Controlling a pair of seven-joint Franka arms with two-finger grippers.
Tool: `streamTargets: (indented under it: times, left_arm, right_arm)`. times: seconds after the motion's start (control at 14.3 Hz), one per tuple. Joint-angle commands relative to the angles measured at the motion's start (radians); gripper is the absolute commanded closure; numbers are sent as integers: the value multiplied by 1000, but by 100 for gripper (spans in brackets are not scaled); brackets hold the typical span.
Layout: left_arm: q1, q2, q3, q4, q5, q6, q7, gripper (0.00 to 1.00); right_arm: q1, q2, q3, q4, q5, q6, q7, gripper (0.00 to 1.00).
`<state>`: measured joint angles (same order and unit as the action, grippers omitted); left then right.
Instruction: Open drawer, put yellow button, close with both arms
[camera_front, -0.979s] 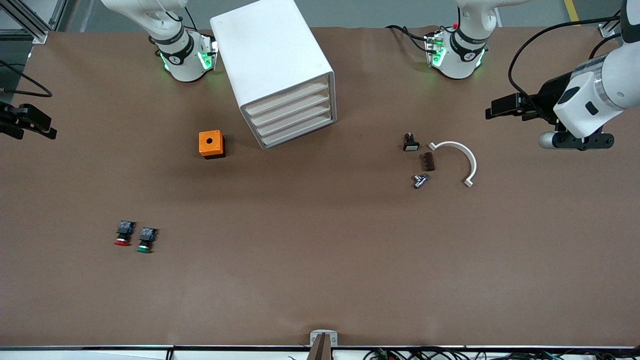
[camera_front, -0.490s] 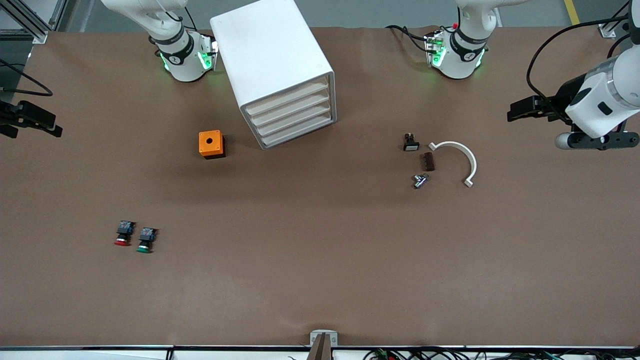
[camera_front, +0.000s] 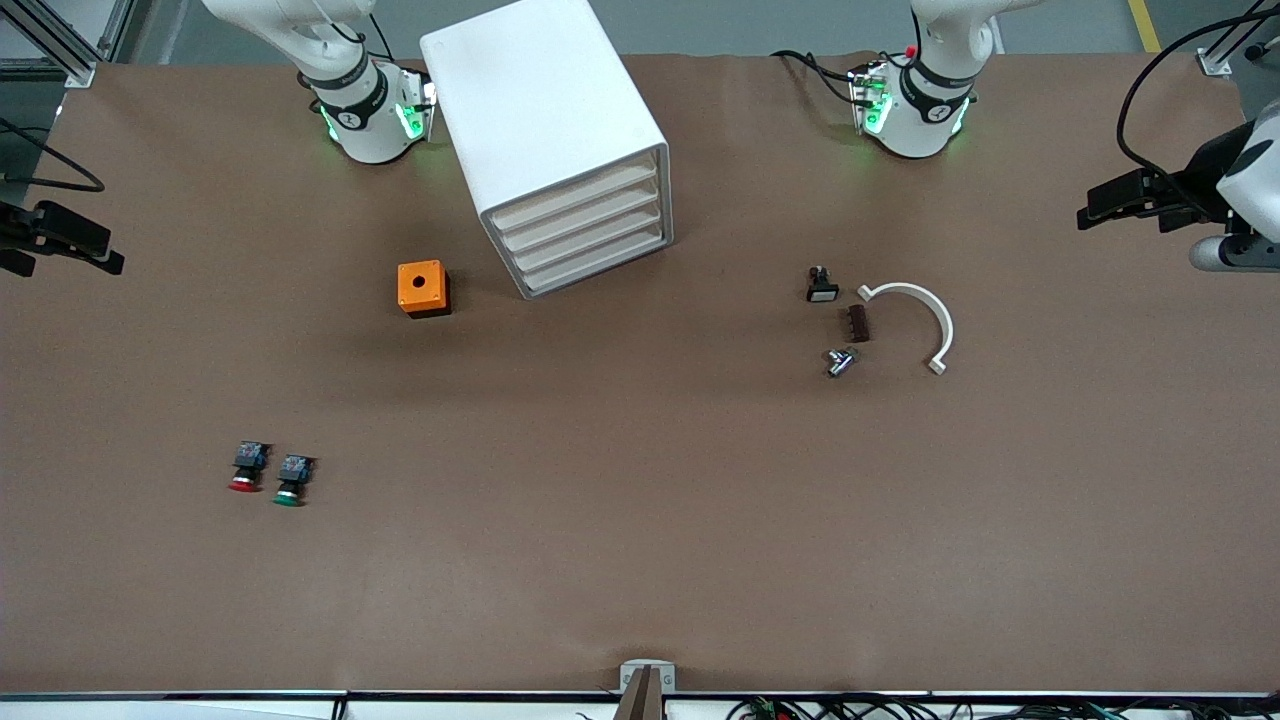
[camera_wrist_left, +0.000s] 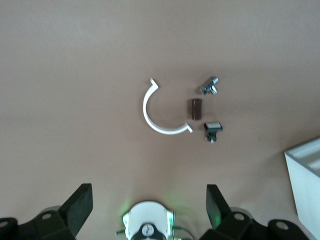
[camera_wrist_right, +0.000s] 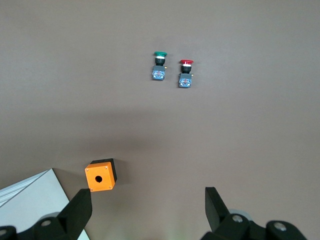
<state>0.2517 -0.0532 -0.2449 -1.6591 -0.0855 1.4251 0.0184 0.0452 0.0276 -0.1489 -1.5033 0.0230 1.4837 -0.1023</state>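
The white cabinet (camera_front: 545, 110) stands at the robots' edge of the table. Its four cream drawer fronts are all pushed in, and the drawer (camera_front: 575, 197) is the topmost. The yellow button sits beside the cabinet. My left gripper (camera_front: 1090, 210) hangs open and holds nothing over the left arm's end of the table. In the left wrist view the left gripper (camera_wrist_left: 148, 192) spreads its fingers (camera_wrist_left: 80, 205) wide above bare table. My right gripper (camera_front: 70, 260) hovers open and holds nothing over the right arm's end. The right gripper (camera_wrist_right: 147, 199) also stands wide in its own wrist view.
The yellow button, an orange cube with a hole (camera_front: 423, 288), sits beside the cabinet. A red-capped button (camera_front: 245, 468) and a green-capped button (camera_front: 290, 480) lie nearer the camera. A white curved piece (camera_front: 929, 298), a brown block (camera_front: 856, 323), a metal part (camera_front: 840, 361) and a small white-capped button (camera_front: 821, 285) lie toward the left arm's end.
The left arm has drawn back toward its end of the table, and its gripper is now near the view's edge. The right gripper has barely shifted.
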Motion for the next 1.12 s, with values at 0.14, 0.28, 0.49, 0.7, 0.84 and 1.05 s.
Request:
streamTargets:
  times: [0.14,0.28,0.49,0.7,0.84,1.05]
  left_arm:
    - [-31,-76,16,-100,12,116,17,0]
    - [-145,-60,134,-82,13,118,17,0]
    - [-273,-22,243,-36,21,118,15,0]
    - [-290,4,243,4,47,118,8,0]
    - [-284,4,242,10,49,118,8,0]
    - [-276,4,243,32,49,118,-3,0]
  right_arm:
    - [4,-15,-4,2,11,-3,10,0]
    - [4,-15,-4,2,11,-3,10,0]
    - [4,-17,-4,2,11,-5,10,0]
    - [2,-17,-6,2,11,-5,10,0]
    - [2,-17,-8,2,11,-5,12,0]
    - [1,-15,-8,2,15,-10,12,0]
